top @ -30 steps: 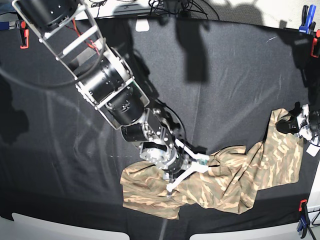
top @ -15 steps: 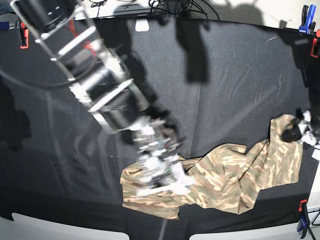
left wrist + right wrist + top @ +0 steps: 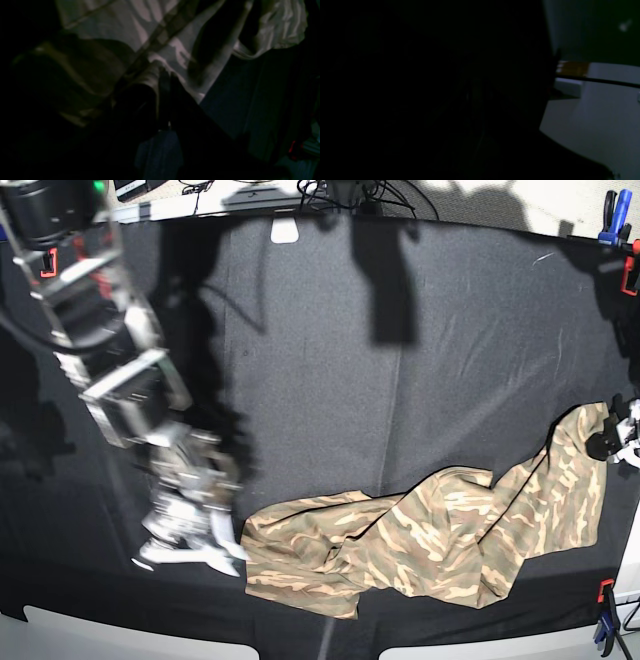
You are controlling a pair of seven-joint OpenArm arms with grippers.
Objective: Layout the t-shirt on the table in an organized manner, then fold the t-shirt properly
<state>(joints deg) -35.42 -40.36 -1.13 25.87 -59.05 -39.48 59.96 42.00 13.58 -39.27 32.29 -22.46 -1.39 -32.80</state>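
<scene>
Shirt (image 3: 440, 535) lies bunched at the desk's (image 3: 400, 380) 5 o'clock, soft and light, best taken by a hem corner; left pincer (image 3: 610, 442) is pinched on its edge, right pincer (image 3: 190, 552) pressed together, empty.

Beyond the far edge of the desk (image 3: 420, 330) a bundle of black cables (image 3: 345, 192) lay on a pale surface. A red clamp (image 3: 47, 262) sat at the far left edge, and a blue clamp (image 3: 612, 218) with a red one below it at the far right corner. Another blue clamp (image 3: 605, 620) stood at the near right corner. Strong light from above threw hard dark shadows (image 3: 385, 270) on the black cloth. The right wrist view was almost fully dark, with a pale grey floor (image 3: 595, 120), a green area and a brown-and-white object showing at the right.
</scene>
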